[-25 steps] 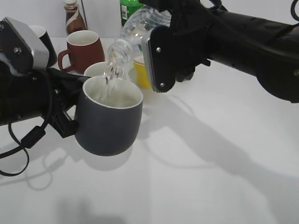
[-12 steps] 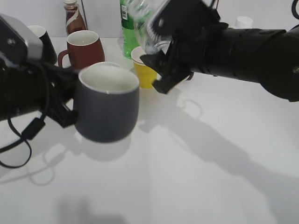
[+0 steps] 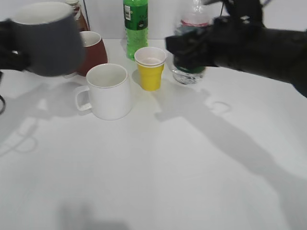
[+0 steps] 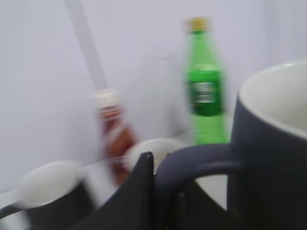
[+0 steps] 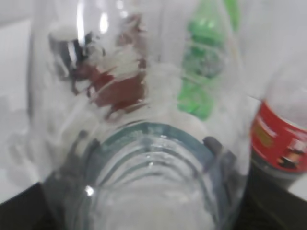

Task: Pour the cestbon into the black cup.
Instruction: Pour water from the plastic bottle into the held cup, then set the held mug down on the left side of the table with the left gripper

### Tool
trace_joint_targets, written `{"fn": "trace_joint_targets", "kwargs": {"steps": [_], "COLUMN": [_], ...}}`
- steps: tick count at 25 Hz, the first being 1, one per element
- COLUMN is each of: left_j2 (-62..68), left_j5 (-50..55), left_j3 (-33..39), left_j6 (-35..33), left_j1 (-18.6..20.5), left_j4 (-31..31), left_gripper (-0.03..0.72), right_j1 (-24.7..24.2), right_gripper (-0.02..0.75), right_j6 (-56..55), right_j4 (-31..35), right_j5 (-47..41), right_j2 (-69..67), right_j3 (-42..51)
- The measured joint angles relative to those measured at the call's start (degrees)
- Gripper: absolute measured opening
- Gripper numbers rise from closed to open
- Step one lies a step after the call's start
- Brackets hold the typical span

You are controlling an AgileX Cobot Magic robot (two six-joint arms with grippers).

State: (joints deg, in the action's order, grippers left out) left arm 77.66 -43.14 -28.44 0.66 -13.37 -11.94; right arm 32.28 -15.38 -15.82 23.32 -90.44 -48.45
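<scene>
The black cup [image 3: 45, 40], dark grey with a white inside, is held up at the far left of the exterior view. My left gripper [image 4: 160, 191] is shut on its loop handle, and the cup [image 4: 268, 158] fills the right of the left wrist view. The cestbon [image 3: 188, 75], clear and ribbed with a dark green label, is held upright at the back right with its base above the table. My right gripper [image 3: 192, 50] is shut around its body. The bottle [image 5: 144, 158] fills the right wrist view, so the fingers there are hidden.
A white mug [image 3: 109, 91] and a yellow paper cup [image 3: 150, 69] stand mid-table. A brown mug [image 3: 93, 52], a green bottle [image 3: 135, 24] and a brown sauce bottle [image 3: 79, 19] stand behind. A red-labelled bottle [image 5: 280, 143] stands behind the cestbon.
The cestbon was tilted, pouring water into the black cup; it is now upright at the back right. The left gripper has carried the cup up and to the left.
</scene>
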Motion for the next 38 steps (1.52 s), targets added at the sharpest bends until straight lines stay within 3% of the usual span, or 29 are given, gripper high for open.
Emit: {"fn": "trace_joint_targets", "kwargs": {"steps": [4,10,15,20,31,38], "left_j2": [2.7,13.3,23.7,32.7,34.3,34.3], "left_j5": [-3.2,-13.2,-21.7,-21.8,-23.6,-25.1], "left_j3": [0.0,0.0,-0.1,-0.5,-1.0,-1.0], "left_j6": [-0.3,-0.7,-0.7,-0.7,-0.7,0.1], "left_j1": [7.6,14.3,14.9,14.9,15.0,15.0], "left_j4": [1.6,1.7,1.8,1.8,-0.4,-4.1], "left_gripper": [0.033,0.033,0.033,0.033,0.036,0.146], "right_j1": [-5.7,-8.8,-8.8,-8.8,-8.8,-8.8], "right_gripper": [0.466,0.466,0.466,0.466,0.466,0.466], "right_j6": [-11.5,-13.6,-14.1,-14.2,-14.5,-14.7], "right_j4": [-8.9,-12.9,-16.5,-16.7,-16.7,-16.8], "right_j5": [4.9,2.8,2.8,1.6,0.5,0.4], "right_j2": [0.0,0.0,0.2,2.1,3.7,3.7], "right_j3": [4.2,7.3,7.5,7.5,7.5,7.5]}}
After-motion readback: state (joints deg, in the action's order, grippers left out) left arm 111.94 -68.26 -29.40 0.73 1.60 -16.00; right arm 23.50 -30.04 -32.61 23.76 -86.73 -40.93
